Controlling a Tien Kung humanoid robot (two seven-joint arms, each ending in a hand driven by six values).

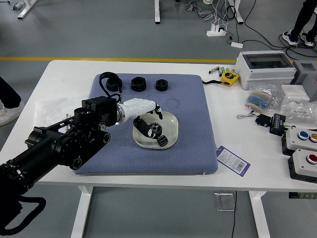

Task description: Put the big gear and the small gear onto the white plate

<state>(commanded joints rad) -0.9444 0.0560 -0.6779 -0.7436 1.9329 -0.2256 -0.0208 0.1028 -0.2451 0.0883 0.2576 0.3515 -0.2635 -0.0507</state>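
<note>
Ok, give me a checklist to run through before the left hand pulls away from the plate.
1. Small gear on the white plate: ok.
2. Big gear inside the plate's rim: ok, right beside the small gear.
3. Left hand open: ok, the fingers are parted and not closed around the gear.
4. Thumb free of the big gear: cannot tell, its tip ends right at the gear.
5. Hand clear of the plate: not ok, it reaches in over the rim.
</note>
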